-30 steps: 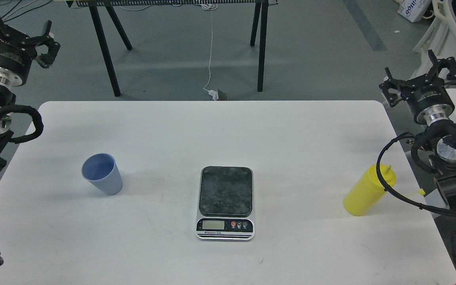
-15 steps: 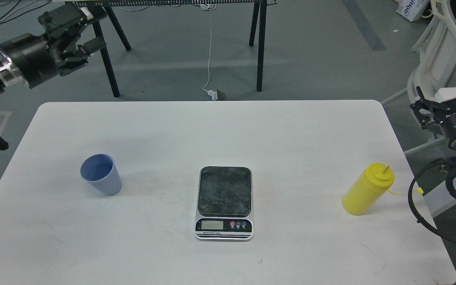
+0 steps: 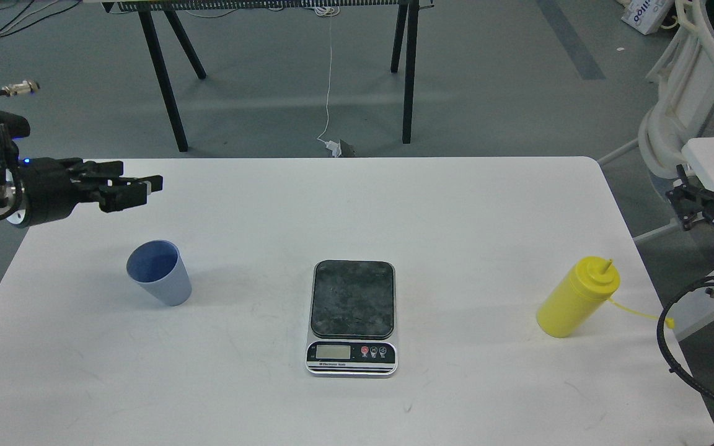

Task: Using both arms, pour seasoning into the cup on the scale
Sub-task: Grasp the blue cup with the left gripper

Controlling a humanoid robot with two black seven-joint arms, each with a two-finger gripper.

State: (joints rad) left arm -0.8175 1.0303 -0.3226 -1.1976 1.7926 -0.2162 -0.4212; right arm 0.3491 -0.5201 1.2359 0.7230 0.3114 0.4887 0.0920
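Note:
The pale blue cup stands upright on the left of the white table. The scale lies at the table's middle front, its dark plate bare and its display facing me. The yellow seasoning bottle stands at the right, its tethered cap hanging past the table edge. My left gripper points right above the table's far left, beyond the cup, open and empty. My right gripper is off the table's right edge, beyond the bottle, dark and partly hidden.
A black trestle stands on the grey floor behind the table, with a white cable hanging down. A white chair stands at the far right, close to my right arm.
My left gripper has dropped from high at the far left but is still well above the table, beyond the cup. My right gripper has moved right and down, away from the table. Cup, scale and bottle have not moved.

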